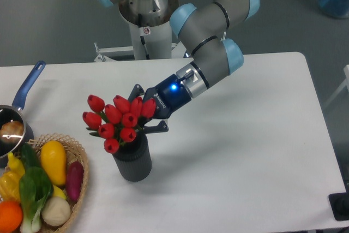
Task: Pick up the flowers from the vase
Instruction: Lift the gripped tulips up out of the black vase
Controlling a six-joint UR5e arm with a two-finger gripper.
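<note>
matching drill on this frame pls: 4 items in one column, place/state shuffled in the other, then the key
Items
1. flowers
2. vase
3. saucepan
4. basket

Place or state
A. far left edge of the table, blue handle pointing up and away
B. front left corner, full of produce
C. leaning left out of the vase mouth, gripper at their right side
D. standing on the table right of the basket, stems in it

Pairs: 1-C, 2-D, 3-A, 4-B
</note>
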